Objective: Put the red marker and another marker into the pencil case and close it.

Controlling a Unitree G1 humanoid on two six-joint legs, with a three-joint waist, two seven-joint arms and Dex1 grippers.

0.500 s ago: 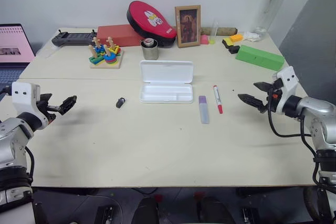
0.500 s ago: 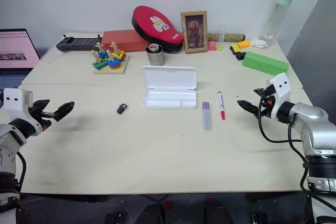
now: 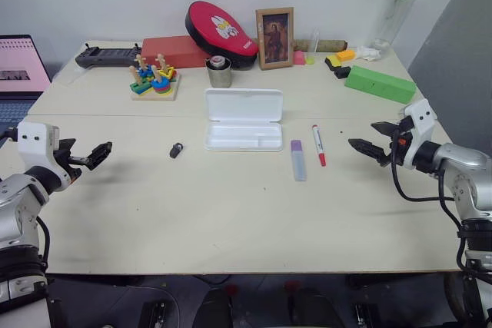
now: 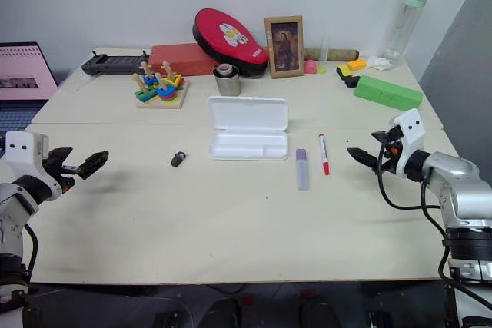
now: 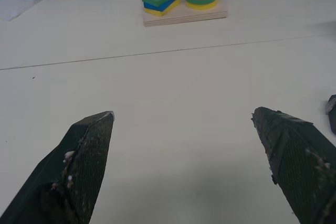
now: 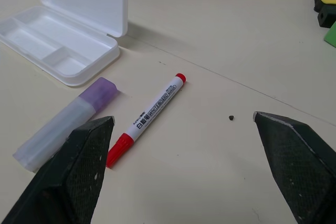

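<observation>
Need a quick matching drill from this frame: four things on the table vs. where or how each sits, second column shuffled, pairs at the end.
1. pencil case
2. red marker
3. lavender marker
4. right claw

A. lies between the red marker and the case
B. open, nothing held, to the right of both markers
C. lid open, tray showing
D. nearest marker to the right claw

Pairs: 1-C, 2-D, 3-A, 4-B

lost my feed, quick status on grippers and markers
Left gripper and right gripper open, empty. Red marker and lavender marker on table beside open pencil case. Path clear.
</observation>
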